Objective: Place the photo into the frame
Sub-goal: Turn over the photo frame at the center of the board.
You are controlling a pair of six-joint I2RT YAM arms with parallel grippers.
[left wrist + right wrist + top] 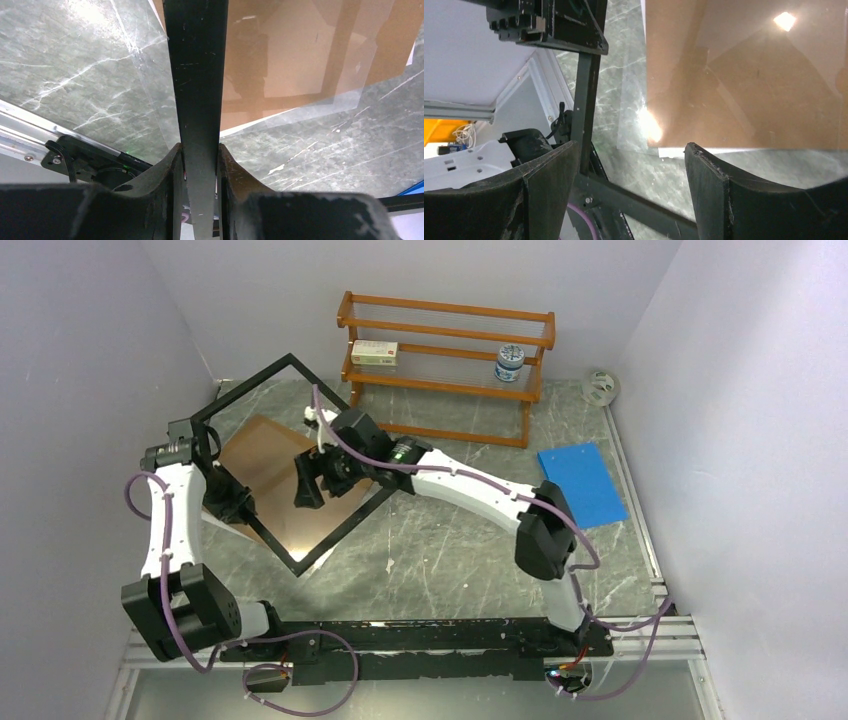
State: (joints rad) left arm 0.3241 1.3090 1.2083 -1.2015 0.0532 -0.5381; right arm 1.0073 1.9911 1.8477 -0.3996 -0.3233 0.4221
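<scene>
Black frame (197, 75) clamped in left pincer (200, 150), right pincer (630, 147) agape

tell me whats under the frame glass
Through the frame's pane a brown board lies on the table, a thin white sheet edge peeking from beneath it. The board covers the rest of that sheet, so its face can't be seen.

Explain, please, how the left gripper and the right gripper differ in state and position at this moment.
The left gripper is shut on the frame's black border, while the right gripper stands open with nothing between its fingers. The left gripper sits at the frame's left side, whereas the right gripper is over the glass pane, inside the border. Both are black two-finger grippers working at the frame.
</scene>
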